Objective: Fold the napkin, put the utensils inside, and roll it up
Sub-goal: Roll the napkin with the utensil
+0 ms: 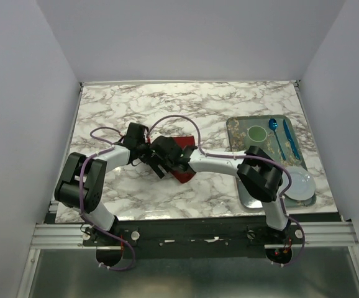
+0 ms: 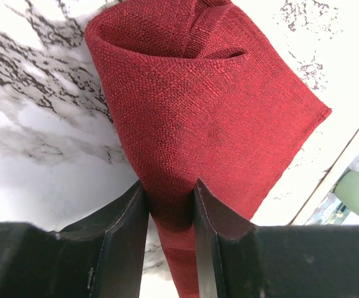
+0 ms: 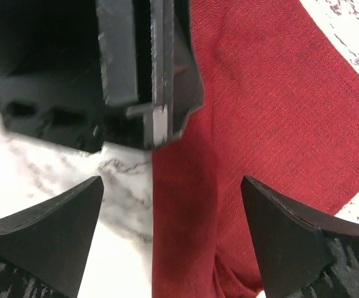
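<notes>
**Left hand**: partly closed. Both fingers press against a gathered fold of the dark red cloth napkin, which is pinched between them. Ahead of the fingertips the napkin fans out wider on the white marble-patterned tabletop. It has a loose rolled fold at its far end and a hemmed corner out to the hand's right. A narrow tail of cloth runs back beneath the hand.

**Right hand**: spread wide, holding nothing. Its two fingers stand well apart, with the napkin's narrow part lying between them. Whether either finger touches the cloth cannot be told. The left hand's black body sits just ahead of it, close over the cloth.

**To the right of the right hand**, well apart from the napkin: a rectangular speckled metal tray. It carries a pale green bowl, a blue spoon and a white plate.
</notes>
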